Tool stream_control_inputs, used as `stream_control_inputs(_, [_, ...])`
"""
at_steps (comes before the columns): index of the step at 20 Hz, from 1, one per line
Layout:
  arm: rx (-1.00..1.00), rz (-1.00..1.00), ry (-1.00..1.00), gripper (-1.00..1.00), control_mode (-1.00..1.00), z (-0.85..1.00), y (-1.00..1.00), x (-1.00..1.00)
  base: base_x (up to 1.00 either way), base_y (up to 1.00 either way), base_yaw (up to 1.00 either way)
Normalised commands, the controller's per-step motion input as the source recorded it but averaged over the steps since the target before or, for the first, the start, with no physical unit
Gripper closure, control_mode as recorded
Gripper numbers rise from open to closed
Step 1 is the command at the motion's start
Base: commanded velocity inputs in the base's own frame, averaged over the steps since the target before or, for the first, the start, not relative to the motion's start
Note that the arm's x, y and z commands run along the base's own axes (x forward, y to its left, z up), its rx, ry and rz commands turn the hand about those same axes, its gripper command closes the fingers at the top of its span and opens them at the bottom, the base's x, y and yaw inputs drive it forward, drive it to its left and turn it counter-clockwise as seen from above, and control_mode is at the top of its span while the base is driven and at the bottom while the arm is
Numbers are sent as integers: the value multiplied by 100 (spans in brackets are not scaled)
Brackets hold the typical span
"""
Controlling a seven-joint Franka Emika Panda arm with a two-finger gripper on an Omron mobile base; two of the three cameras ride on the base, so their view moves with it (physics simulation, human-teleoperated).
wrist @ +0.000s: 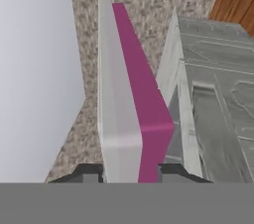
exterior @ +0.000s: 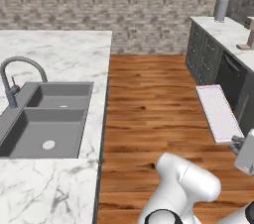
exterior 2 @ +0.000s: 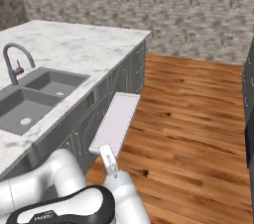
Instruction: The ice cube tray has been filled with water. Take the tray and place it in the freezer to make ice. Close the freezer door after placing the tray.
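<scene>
The ice cube tray (exterior: 218, 111) is a thin pale pinkish-lilac slab held in the air above the wooden floor, its long side pointing away from the arm. My gripper (exterior: 238, 144) is shut on the tray's near end. In the right base view the tray (exterior 2: 117, 120) hangs beside the island's cabinet fronts, with the gripper (exterior 2: 106, 151) on its lower end. The hand view shows the tray (wrist: 130, 99) edge-on, one face pale and one magenta, clamped between the fingertips of the gripper (wrist: 131, 171). The freezer and its door are out of view.
A marble island (exterior: 59, 54) with a grey double sink (exterior: 47, 119) and curved faucet (exterior: 17, 77) lies to the left. Dark cabinets under a marble counter (exterior: 221, 29) line the right. Wooden floor (exterior: 149, 99) runs between them to a brick wall (exterior: 124, 5).
</scene>
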Motion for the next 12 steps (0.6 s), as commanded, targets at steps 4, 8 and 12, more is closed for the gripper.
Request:
stream_control_inputs(4, [0, 0, 0, 100, 100, 0, 0, 0, -24, 23, -31])
stream_control_inputs(8, [0, 0, 0, 100, 100, 0, 0, 0, -42, 1, -10])
stream_control_inputs(12, [0, 0, 0, 100, 100, 0, 0, 0, -49, 0, -1])
